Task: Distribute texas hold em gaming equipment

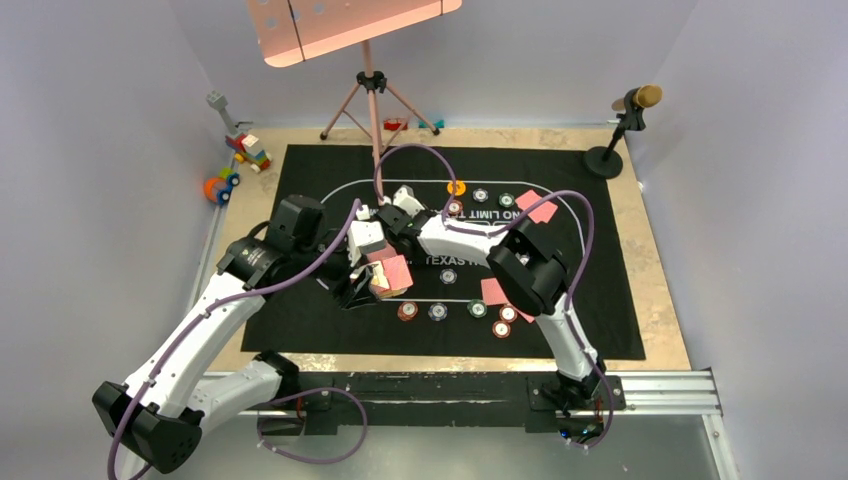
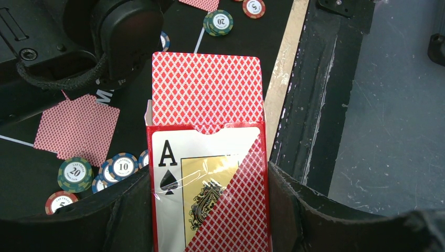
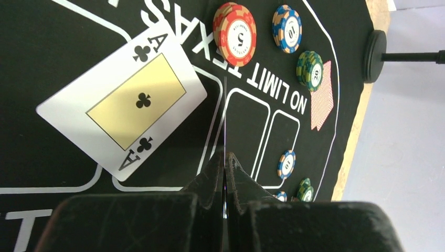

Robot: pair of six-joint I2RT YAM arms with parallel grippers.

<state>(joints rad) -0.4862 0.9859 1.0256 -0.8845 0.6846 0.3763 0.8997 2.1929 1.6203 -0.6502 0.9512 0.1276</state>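
Observation:
My left gripper (image 1: 375, 278) (image 2: 209, 197) is shut on the red card box (image 1: 393, 272) (image 2: 210, 178), with pink-red-backed cards (image 2: 206, 89) sticking out of its open top. My right gripper (image 1: 395, 222) (image 3: 225, 157) is shut on a single playing card (image 3: 225, 115), seen edge-on above the black mat (image 1: 600, 300). A face-up ace of clubs (image 3: 123, 100) lies on the mat beside it. Red (image 3: 237, 35), blue (image 3: 287, 29) and green (image 3: 309, 71) chip stacks stand beyond. Chips (image 1: 437, 311) line the near side, with an orange disc (image 1: 456, 187) at the far side. Face-down cards (image 1: 540, 208) (image 2: 77, 128) lie on the mat.
Colourful toy blocks (image 1: 248, 150) lie at the far left off the mat. A tripod stand (image 1: 370, 95) stands at the far edge. A microphone stand (image 1: 612, 150) (image 3: 375, 55) is at the far right. The two grippers are close together over the mat's centre left.

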